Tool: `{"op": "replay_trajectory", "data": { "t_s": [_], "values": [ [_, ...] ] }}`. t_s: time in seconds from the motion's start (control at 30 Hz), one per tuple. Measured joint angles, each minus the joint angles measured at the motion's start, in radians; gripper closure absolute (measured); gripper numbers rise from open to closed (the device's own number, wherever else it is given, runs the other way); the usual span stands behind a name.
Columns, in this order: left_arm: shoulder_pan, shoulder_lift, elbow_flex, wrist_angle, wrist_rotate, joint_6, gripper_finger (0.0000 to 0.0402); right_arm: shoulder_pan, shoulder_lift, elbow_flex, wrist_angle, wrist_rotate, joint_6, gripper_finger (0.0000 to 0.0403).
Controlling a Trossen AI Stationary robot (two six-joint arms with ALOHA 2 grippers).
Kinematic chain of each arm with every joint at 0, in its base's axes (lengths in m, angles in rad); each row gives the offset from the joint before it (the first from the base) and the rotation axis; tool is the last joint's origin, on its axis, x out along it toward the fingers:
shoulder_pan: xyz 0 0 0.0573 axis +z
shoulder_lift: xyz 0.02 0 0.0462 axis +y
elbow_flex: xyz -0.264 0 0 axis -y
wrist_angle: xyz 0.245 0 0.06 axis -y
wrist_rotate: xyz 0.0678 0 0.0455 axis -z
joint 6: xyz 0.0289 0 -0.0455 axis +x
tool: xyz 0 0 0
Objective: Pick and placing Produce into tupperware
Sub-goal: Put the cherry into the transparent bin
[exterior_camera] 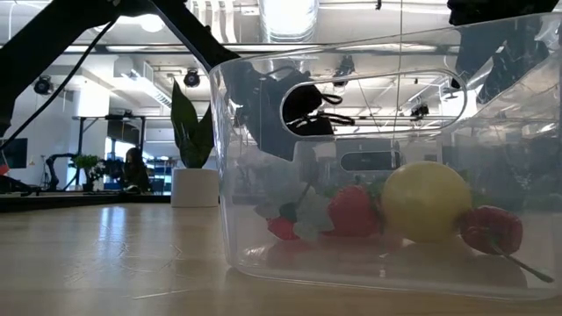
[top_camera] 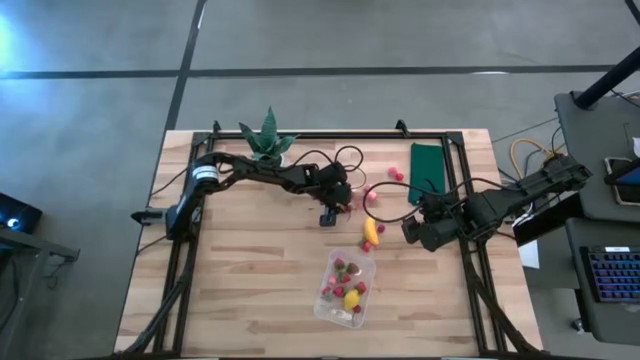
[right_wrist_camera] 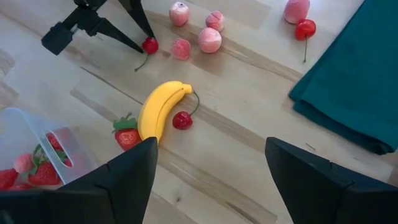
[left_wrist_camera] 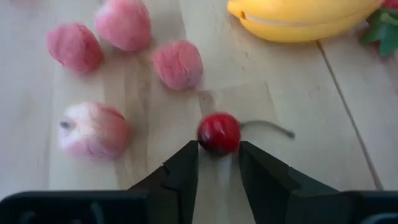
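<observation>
The left gripper is down at the table, and its two dark fingers are pinched in close on a small shiny red cherry. The cherry sits right between the tips, with its thin stem sticking out to one side. Just past the tips lie three fuzzy pink berries and a pale pink apple-like fruit. A little farther on is the yellow banana. The right gripper hangs over the table with its fingers spread wide and nothing between them. Just ahead of it lies the same banana, with another cherry touching one side and a strawberry at its end. A dark green cloth lies off to one side of this gripper. The clear tupperware sits nearer the front edge of the table than both grippers, well apart from the left one. Inside it are red berries and a round yellow lemon. A spiky green plant in a white pot stands behind the left arm.
</observation>
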Motion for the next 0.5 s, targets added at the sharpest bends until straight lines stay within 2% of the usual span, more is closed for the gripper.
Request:
{"op": "replay_trajectory", "data": {
  "t_s": [0.17, 0.37, 0.5],
  "values": [
    [0.0, -0.013, 0.011, 0.065, -0.016, 0.001, 0.0302, 0.0, 0.0, 0.0, 0.0, 0.0, -0.003, 0.0113],
    [0.001, -0.013, 0.01, 0.057, -0.014, -0.003, 0.0302, 0.0, 0.0, 0.0, 0.002, 0.0, 0.004, 0.0108],
    [-0.001, -0.013, 0.014, 0.051, 0.04, -0.064, 0.0302, 0.0, 0.0, 0.0, 0.003, 0.0, 0.004, 0.0112]
  ]
}}
